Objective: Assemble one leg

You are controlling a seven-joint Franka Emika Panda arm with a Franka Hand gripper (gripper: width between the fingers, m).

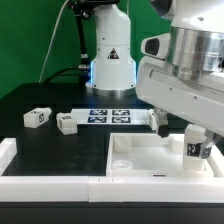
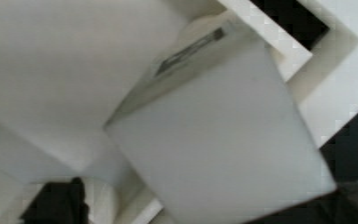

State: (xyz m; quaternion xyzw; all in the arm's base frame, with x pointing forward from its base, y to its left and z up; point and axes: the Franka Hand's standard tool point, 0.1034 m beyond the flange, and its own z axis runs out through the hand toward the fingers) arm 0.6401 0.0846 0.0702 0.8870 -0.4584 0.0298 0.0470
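My gripper (image 1: 195,143) is open around a leg (image 1: 196,149), a white chunky block with a black-and-white tag on its face. The leg stands upright in the near right corner of the large white square tray-like part (image 1: 140,158). In the wrist view the leg (image 2: 211,120) fills the middle, with its tag seen edge-on, and the gripper (image 2: 202,208) has a dark finger (image 2: 60,200) on either side of it. Two more legs (image 1: 37,117) (image 1: 66,124) lie on the black table at the exterior view's left.
The marker board (image 1: 108,114) lies flat behind the tray-like part. A white raised border (image 1: 45,186) runs along the table's front and left. The robot base (image 1: 110,60) stands at the back before a green backdrop.
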